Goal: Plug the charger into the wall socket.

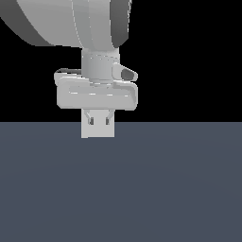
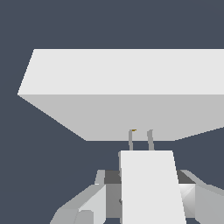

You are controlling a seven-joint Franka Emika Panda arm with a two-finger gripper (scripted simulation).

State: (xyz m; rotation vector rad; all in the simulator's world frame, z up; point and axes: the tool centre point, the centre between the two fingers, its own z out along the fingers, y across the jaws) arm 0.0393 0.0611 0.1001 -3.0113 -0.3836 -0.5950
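Between the fingers of the gripper (image 2: 146, 192) sits the charger (image 2: 151, 183), a small white block pinched on both sides, its two thin prongs (image 2: 150, 139) reaching forward. Those prongs touch or nearly touch the face of the wall socket (image 2: 131, 87), a larger white panel standing upright just ahead. Behind both, the bench (image 1: 142, 189) spreads dark and flat, its far edge level with the socket (image 1: 98, 130) in the exterior view.
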